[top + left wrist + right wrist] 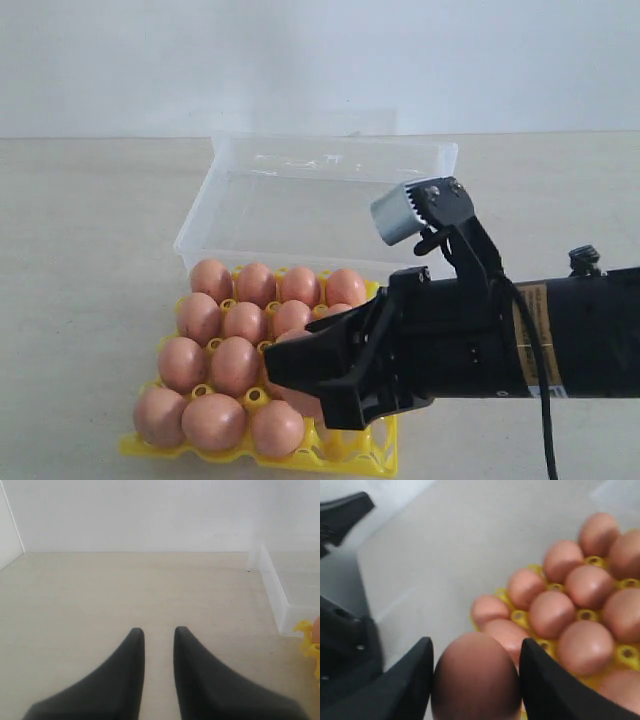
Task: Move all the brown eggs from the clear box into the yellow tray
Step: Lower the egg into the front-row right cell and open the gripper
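Fingers of the R gripper are seen spread wide and pinched on one brown egg, the held egg. Each inner face is pressed to a side of the shell, and the egg's rounded end is shown about level w/ the fingertips. Nothing else is touched by these fingers as far as can be told. The held egg is resting on nothing beneath, since it is lifted clear of the tray.

Just beyond and below the fingertips the yellow tray is laid on the table. The other brown eggs are seated in its cups, approx a dozen visible, packed close together. The held egg is placed over the tray corner closest to the R arm. Farther past the fingertips, behind the tray and just beside its far edge, the clear box is set.

L gripper: its fingers are set close together w/ only a narrow gap between them, and nothing is gripped or touched. Bare table is seen beneath them. Off to one side of these fingertips, well apart, a corner of the clear box and a bit of the yellow tray edge are caught in the L wrist view.
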Available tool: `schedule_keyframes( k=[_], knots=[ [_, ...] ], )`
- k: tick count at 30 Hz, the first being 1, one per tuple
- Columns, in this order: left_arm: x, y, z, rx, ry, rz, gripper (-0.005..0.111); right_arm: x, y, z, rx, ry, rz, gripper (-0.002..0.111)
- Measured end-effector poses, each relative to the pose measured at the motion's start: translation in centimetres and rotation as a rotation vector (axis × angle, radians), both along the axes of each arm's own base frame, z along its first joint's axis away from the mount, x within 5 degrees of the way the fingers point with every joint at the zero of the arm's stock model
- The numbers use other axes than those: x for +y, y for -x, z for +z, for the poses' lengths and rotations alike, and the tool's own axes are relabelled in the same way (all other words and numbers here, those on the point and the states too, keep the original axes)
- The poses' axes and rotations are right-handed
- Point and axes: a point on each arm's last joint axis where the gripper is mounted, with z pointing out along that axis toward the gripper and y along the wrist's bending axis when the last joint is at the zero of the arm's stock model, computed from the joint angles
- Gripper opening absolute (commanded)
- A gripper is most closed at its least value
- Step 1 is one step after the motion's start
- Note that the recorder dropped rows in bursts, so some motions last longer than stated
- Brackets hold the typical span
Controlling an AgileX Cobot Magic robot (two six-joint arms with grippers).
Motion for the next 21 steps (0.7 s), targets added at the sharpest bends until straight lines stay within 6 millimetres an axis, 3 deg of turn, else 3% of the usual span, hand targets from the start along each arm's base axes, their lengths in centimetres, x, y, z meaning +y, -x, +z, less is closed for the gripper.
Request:
schedule_keyframes(
  k=[7, 16, 21],
  knots=[
    [0.0, 0.0, 0.0, 0.0, 0.0, 0.0, 0.022, -0.3, -0.7, -1.9, -0.045, 0.142, -0.002, 0.0],
    [0.0, 0.0, 0.0, 0.0, 0.0, 0.0, 0.022, 0.5, -1.2, -5.9, 0.058, 0.227, 0.055, 0.0],
    [0.0, 0.0, 0.0, 0.0, 0.0, 0.0, 0.022, 0.6, -1.3, -6.4, 0.051, 0.228, 0.059, 0.0]
  ],
)
